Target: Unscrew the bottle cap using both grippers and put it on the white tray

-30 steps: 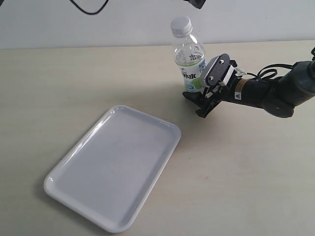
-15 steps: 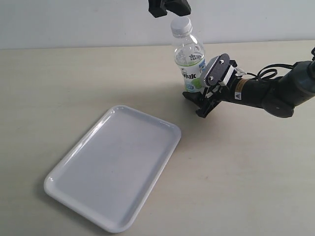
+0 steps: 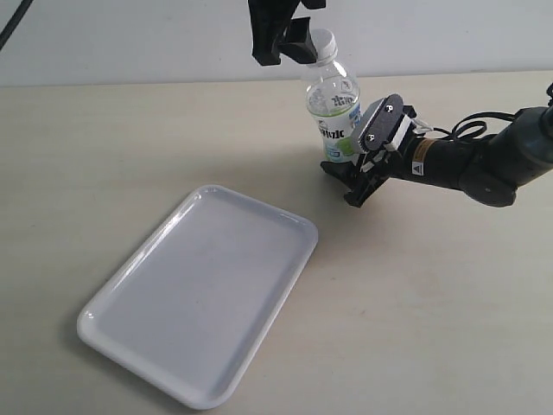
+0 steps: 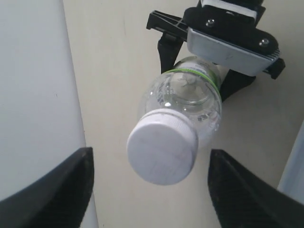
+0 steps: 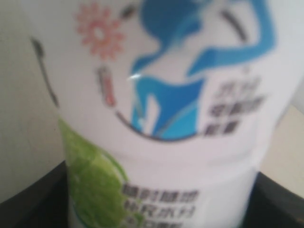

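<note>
The clear bottle with the lime label stands slightly tilted on the table, its white bottle cap screwed on. My right gripper, lying low with its grey-white plate up, is shut on the bottle's lower body; the label fills the right wrist view between dark fingers. My left gripper hangs open at the bottle's top. In the left wrist view the cap sits between its fingers with gaps on both sides. The white tray lies empty at front left.
Beige table runs to a pale wall behind the bottle. The right arm and its cables stretch across the table's right side. The tray's edge shows beside the bottle in the left wrist view.
My left gripper has come down from the top edge and shifted left, now level with the cap. The bottle, right gripper and tray have not moved.
</note>
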You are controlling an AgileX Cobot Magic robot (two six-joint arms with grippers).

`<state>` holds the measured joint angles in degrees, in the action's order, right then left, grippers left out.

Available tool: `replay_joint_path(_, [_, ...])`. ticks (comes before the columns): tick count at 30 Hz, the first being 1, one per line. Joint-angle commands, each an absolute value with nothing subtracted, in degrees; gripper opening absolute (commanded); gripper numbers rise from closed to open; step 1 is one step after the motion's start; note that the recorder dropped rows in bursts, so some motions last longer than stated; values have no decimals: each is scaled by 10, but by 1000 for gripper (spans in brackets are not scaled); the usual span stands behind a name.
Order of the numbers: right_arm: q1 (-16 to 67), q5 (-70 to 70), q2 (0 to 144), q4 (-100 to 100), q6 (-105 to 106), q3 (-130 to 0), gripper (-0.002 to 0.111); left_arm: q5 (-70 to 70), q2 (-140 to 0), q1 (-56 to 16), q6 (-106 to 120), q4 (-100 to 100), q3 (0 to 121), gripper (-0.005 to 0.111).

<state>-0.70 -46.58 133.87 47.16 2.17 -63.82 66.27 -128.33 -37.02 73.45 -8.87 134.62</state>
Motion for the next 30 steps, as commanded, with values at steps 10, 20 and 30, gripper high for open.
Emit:
replay_joint_path(10, [-7, -446, 1339, 480, 27, -639, 0, 646, -1287, -372, 719, -96, 1345, 66])
replay_joint_path(20, [-7, -442, 1339, 480, 27, -639, 0, 646, -1287, -372, 713, -96, 1345, 66])
replay_joint_path(30, [-7, -442, 1339, 479, 27, -639, 0, 639, -1300, -372, 698, -98, 1346, 66])
